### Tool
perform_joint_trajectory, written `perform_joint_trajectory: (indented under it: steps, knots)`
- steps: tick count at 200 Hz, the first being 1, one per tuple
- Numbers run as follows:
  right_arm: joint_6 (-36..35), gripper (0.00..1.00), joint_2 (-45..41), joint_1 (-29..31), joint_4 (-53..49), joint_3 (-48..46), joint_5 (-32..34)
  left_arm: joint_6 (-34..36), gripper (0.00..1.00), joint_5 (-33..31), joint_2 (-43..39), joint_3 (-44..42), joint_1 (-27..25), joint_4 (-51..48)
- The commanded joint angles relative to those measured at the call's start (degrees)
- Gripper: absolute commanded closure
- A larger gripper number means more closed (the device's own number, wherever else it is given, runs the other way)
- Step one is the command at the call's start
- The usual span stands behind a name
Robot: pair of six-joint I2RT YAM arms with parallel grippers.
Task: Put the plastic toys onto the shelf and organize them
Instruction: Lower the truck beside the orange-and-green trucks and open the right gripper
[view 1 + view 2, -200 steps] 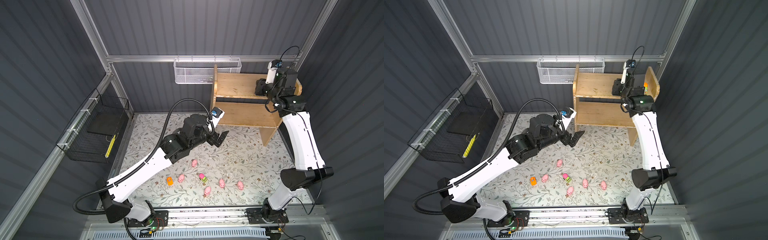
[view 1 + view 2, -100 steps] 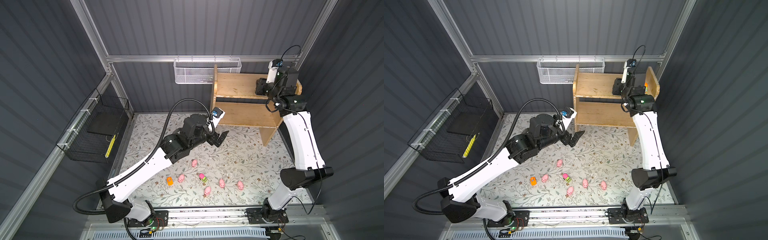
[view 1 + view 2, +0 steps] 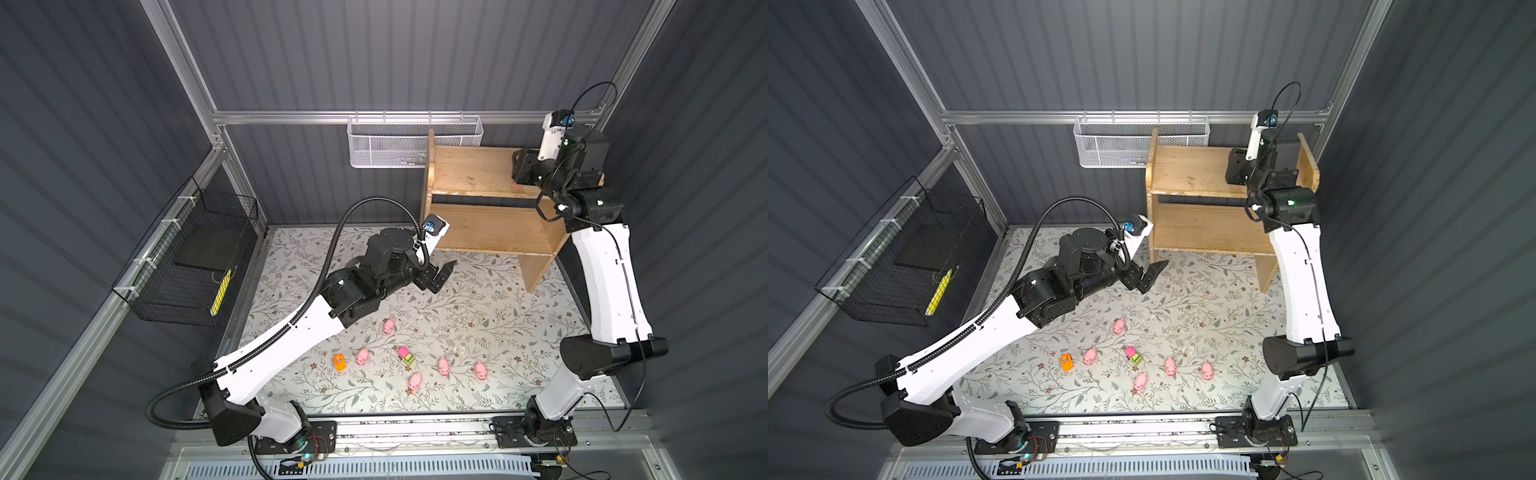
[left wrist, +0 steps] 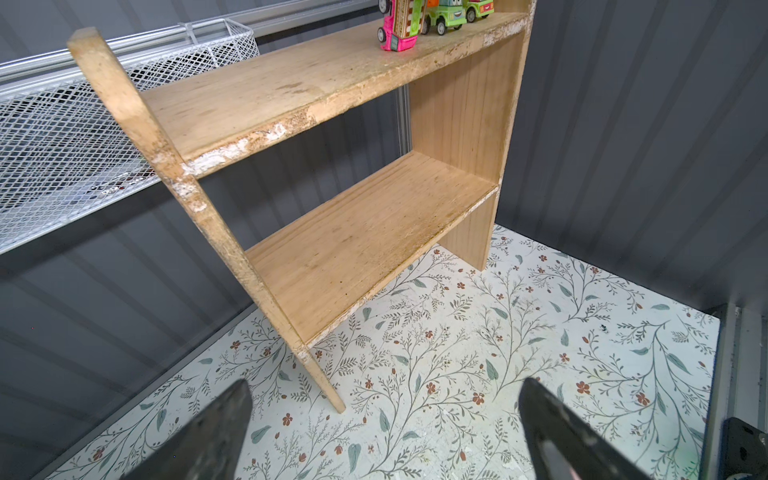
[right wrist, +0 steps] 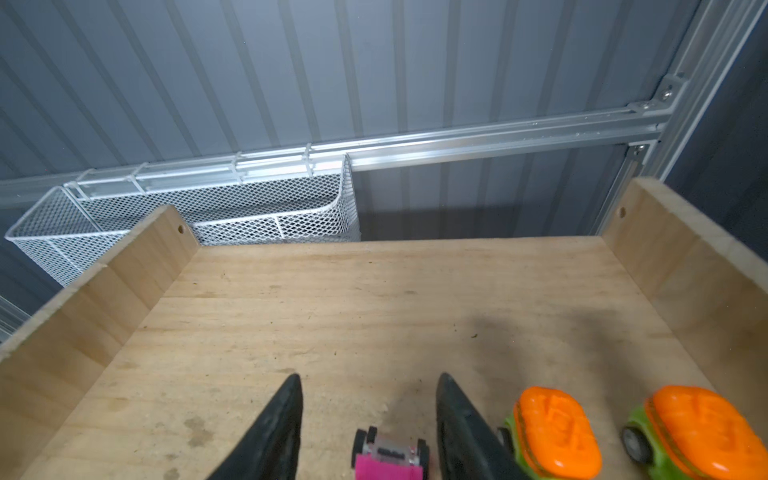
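Orange toy car (image 3: 339, 361), pink-green toy truck (image 3: 407, 356), five pink plastic pigs (image 3: 388, 326) lying loose on floral-patterned surface (image 3: 490, 316). Left end effector (image 3: 445, 275) hovering above (jaws wide, nothing held). Right end effector (image 5: 370, 376), jaws narrowly parted, straddling pink toy vehicle (image 5: 388, 457) on light wooden shelf (image 3: 469, 174) top tier.

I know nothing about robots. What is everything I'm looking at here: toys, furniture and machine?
floral mat: one, white with leaf print, floor.
shelf: one, light wood, two tiers, back right.
white mesh basket: one, white, back wall, beside the shelf.
black wire basket: one, black, left wall, holding a yellow item.
pink pigs: five, pink, scattered on the mat's front.
orange vehicle: one, orange, leftmost toy on the mat.
pink-and-green vehicle: one, on the mat among the pigs.
pink vehicle: one, pink, top tier.
green vehicles: two, green with orange tops, top tier, beside the pink vehicle.
left end effector: one, black, open, above the mat.
right end effector: one, black, open, straddling the pink vehicle.
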Motion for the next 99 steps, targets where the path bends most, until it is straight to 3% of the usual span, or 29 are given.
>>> perform_joint_trajectory:
  steps: [1, 36, 99]
  knots:
    - [-0.3, 0.47, -0.6, -0.1, -1.5, 2.6, -0.4, 0.9, 0.00, -0.6, -1.9, -0.8, 0.1, 1.1]
    - [0.3, 0.47, -1.9, -0.1, -2.1, 0.2, -0.2, 0.1, 0.00, -0.1, -2.5, -1.5, 0.1, 1.2]
    - [3.3, 0.41, -9.1, 0.5, 5.3, -17.6, -1.2, -0.4, 0.00, -0.4, -3.6, -2.8, 0.2, 1.2]
